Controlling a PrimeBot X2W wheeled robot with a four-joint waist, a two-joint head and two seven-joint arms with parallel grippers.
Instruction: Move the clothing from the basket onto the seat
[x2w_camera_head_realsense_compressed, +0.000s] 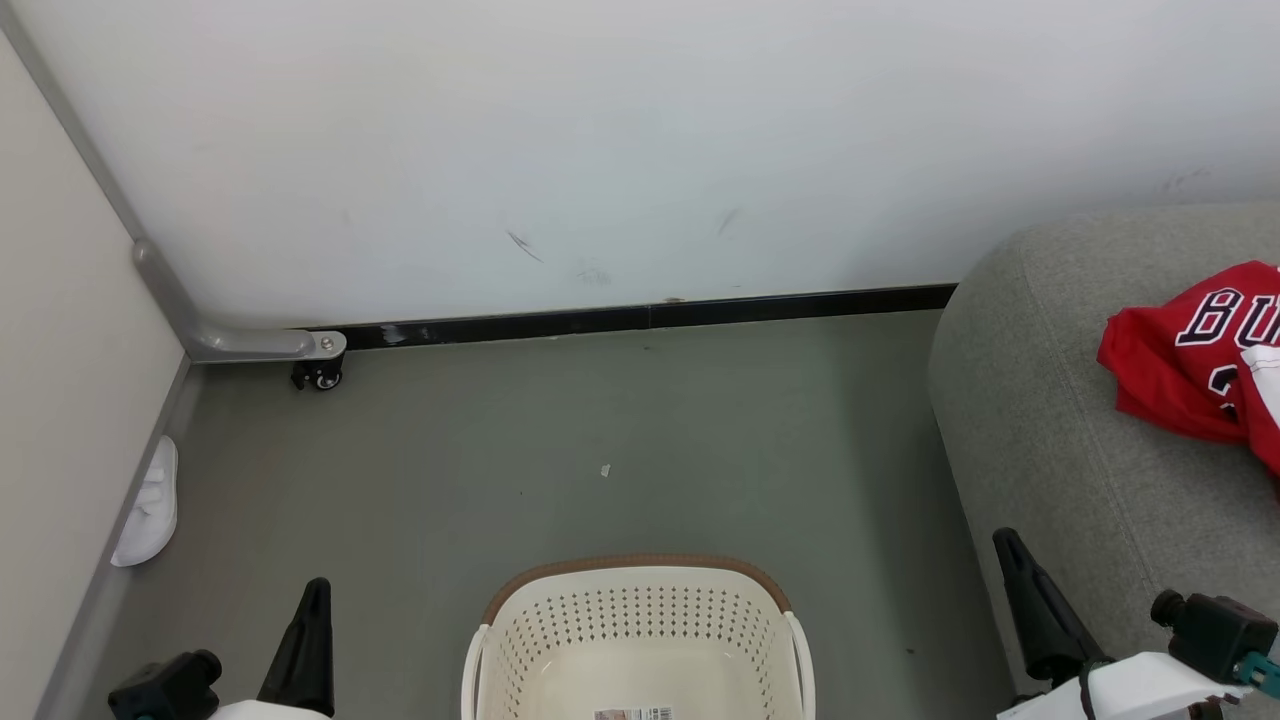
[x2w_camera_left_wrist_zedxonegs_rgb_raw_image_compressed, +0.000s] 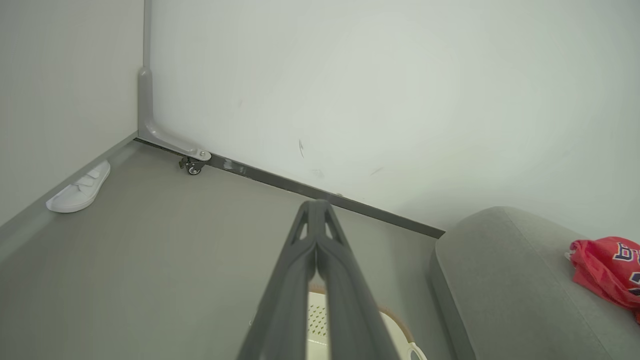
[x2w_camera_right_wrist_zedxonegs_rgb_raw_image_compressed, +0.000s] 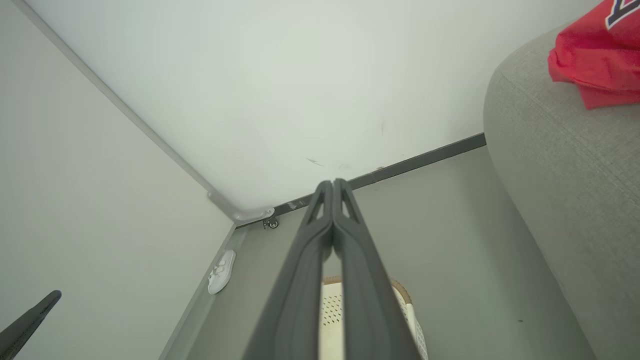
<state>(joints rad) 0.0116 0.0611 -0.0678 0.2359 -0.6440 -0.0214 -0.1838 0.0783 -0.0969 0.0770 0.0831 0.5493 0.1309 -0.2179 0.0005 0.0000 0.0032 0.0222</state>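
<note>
Head view: clothing lies on the seat; the basket looks bare where visible.
Left gripper and right gripper are clenched on nothing; the right, just beside the seat, might snag its fabric if swung and drag the clothing off.

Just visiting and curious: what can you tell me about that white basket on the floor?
The basket is cream-white plastic, oval, its walls punched with small holes, with a brown rim and white side handles. It stands upright on the grey floor, cut off by the head view's bottom edge. The part in view holds no clothes, just a printed label on its bottom. Nothing touches it; the sofa sits apart on its right.
</note>
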